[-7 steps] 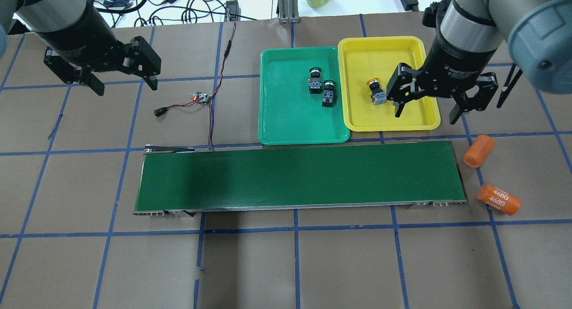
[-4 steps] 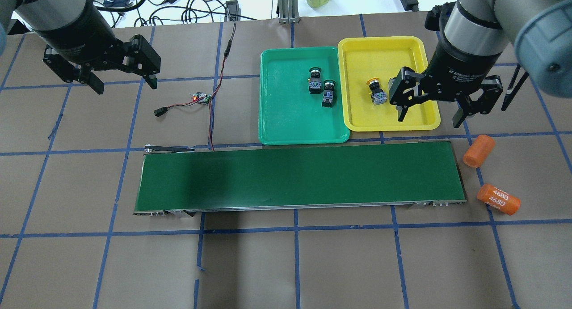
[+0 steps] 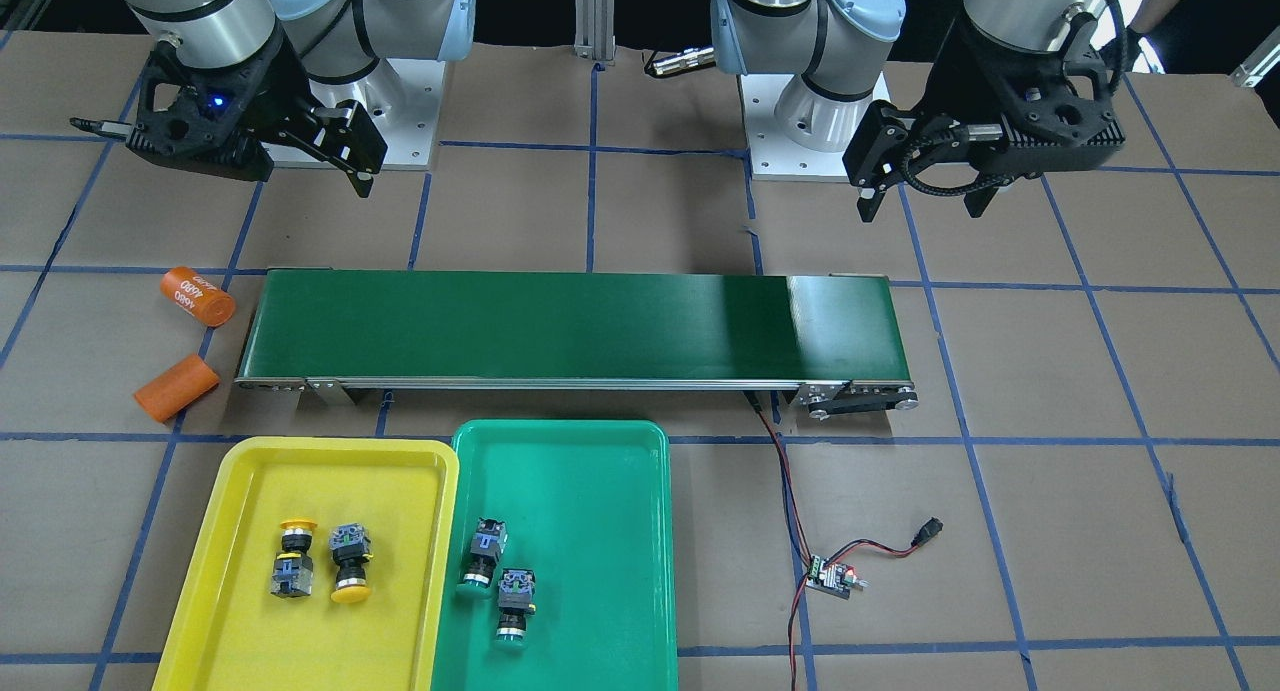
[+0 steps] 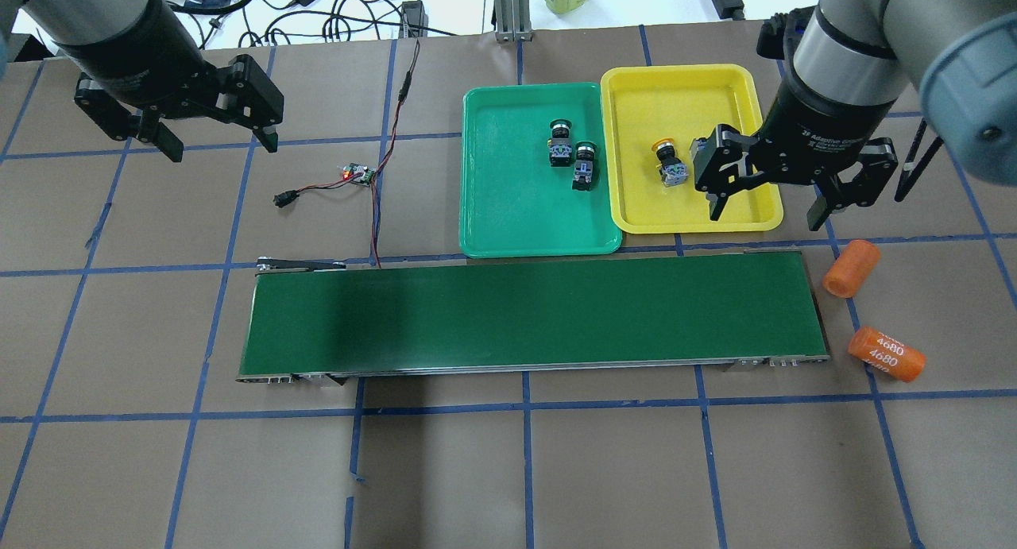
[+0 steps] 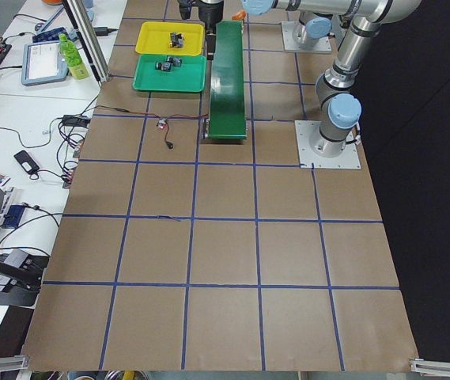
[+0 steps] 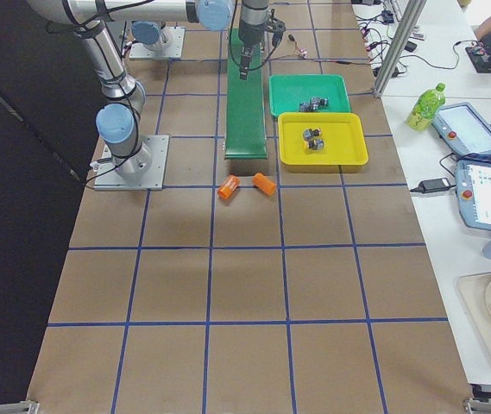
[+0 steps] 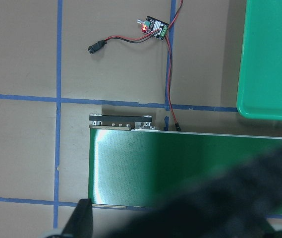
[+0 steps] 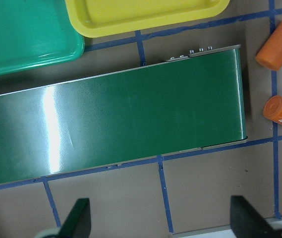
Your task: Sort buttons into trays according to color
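Note:
Two yellow-capped buttons lie in the yellow tray. In the overhead view only one of them shows clearly; the right arm covers the other. Two green-capped buttons lie in the teal tray. My right gripper hangs open and empty high above the right part of the green belt. At the far left, my left gripper hangs open and empty above bare table, well apart from both trays.
A long dark green conveyor belt runs across the table in front of the trays. Two orange cylinders lie off its right end. A small circuit board with red and black wires lies left of the teal tray.
The right gripper has drifted slightly right and away from the trays, still open. The left gripper has edged back a little. The buttons have not moved.

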You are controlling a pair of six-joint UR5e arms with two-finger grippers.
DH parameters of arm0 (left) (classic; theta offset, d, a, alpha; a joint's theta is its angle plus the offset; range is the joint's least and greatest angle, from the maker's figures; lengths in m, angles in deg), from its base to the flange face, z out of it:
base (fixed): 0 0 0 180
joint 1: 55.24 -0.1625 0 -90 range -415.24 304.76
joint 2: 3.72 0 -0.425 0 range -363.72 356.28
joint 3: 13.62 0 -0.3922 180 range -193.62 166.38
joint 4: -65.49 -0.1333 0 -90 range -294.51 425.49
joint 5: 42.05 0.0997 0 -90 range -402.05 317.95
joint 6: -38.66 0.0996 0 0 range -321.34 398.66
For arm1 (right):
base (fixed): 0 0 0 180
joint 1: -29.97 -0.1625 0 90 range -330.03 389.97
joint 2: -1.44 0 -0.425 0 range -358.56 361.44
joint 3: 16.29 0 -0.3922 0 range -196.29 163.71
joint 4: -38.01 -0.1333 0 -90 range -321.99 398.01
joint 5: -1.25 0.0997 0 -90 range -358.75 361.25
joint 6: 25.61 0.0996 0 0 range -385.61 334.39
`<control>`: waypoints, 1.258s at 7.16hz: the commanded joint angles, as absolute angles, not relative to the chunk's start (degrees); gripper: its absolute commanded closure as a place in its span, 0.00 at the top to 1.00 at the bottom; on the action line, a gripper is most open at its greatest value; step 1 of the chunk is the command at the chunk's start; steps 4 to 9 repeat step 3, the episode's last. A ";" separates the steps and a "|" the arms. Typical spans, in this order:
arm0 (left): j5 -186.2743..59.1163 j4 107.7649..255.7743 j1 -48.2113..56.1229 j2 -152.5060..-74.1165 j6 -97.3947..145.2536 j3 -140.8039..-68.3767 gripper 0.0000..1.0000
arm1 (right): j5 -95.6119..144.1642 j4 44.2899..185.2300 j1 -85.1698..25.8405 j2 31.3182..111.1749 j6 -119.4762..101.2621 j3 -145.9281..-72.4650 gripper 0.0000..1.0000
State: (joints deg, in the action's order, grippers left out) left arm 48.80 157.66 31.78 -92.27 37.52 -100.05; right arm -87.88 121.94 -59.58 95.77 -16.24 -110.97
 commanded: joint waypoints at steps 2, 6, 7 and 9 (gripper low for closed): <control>48.57 157.60 31.77 -92.22 37.52 -100.54 1.00 | -87.69 121.42 -59.77 95.92 -16.20 -111.04 1.00; 48.48 157.60 31.77 -92.14 37.52 -100.63 1.00 | -87.69 121.42 -59.77 95.92 -16.20 -111.04 1.00; 48.48 157.60 31.77 -92.14 37.52 -100.63 1.00 | -87.69 121.42 -59.77 95.92 -16.20 -111.04 1.00; 48.48 157.60 31.77 -92.14 37.52 -100.63 1.00 | -87.69 121.42 -59.77 95.92 -16.20 -111.04 1.00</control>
